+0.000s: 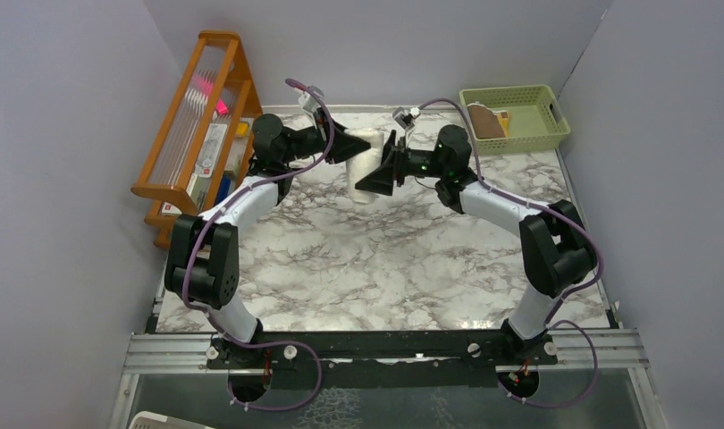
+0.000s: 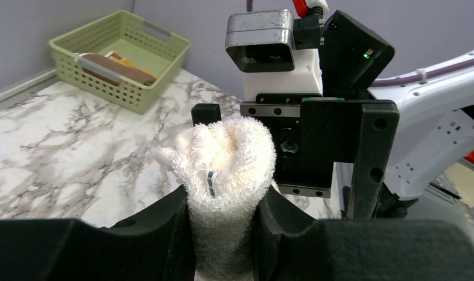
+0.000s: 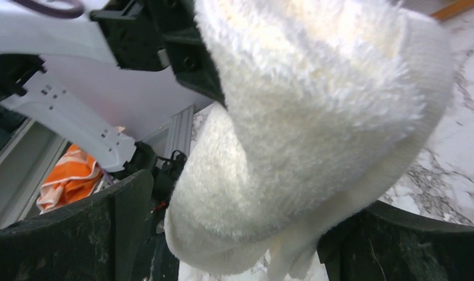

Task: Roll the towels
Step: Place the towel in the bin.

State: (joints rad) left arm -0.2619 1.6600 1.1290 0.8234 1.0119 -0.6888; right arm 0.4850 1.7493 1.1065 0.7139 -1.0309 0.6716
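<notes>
A cream towel (image 1: 366,168), rolled into a thick bundle, is held off the marble table at the back centre. My left gripper (image 1: 352,143) is shut on it; in the left wrist view its black fingers (image 2: 164,234) pinch the roll (image 2: 232,152) from both sides. My right gripper (image 1: 387,166) faces it from the right and stands open, with the towel's fluffy end (image 3: 316,117) between its wide-spread fingers (image 3: 123,228). On one side a gap shows between towel and finger. The brown towel (image 1: 486,121) lies in the green basket (image 1: 546,105).
A wooden rack (image 1: 197,116) with coloured items stands at the back left. The green basket (image 2: 164,44) sits at the back right corner. Grey walls close in three sides. An orange cloth (image 3: 68,178) lies beyond the table's front edge.
</notes>
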